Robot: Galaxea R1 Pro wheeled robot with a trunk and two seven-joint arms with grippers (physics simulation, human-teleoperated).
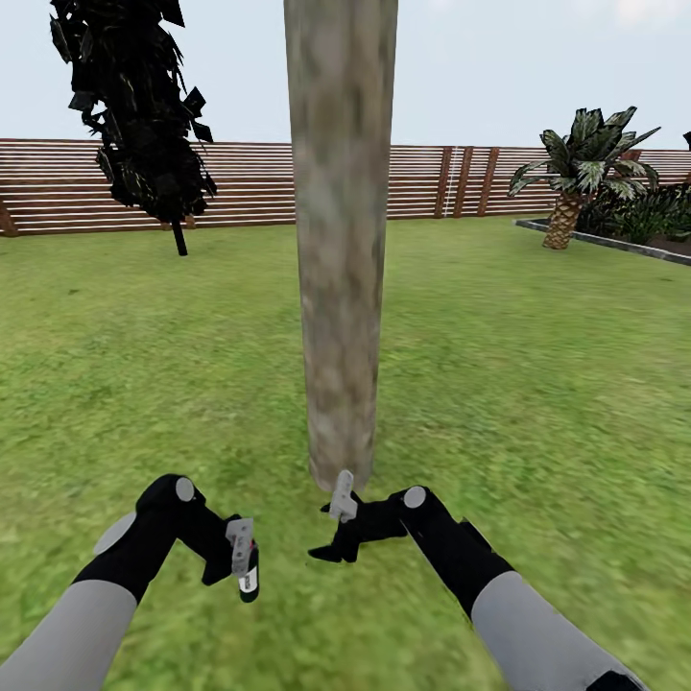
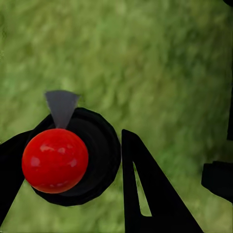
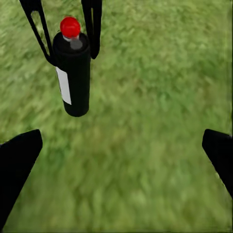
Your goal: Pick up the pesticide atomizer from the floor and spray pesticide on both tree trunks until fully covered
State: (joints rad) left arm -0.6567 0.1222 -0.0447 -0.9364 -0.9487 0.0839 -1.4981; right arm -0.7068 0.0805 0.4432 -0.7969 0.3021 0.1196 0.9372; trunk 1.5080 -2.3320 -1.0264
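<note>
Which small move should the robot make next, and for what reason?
Probably raise the left gripper and aim the pesticide atomizer at the tree trunk. The bottle hangs low between its fingers, near the grass, while the trunk stands straight ahead.

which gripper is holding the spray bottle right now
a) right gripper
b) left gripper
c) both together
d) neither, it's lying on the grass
b) The pesticide atomizer hangs clamped in the left gripper, clear of the lawn, and the right wrist view shows the two fingers closed around the bottle's top, while the right gripper is open and empty near the tree trunk.
</note>
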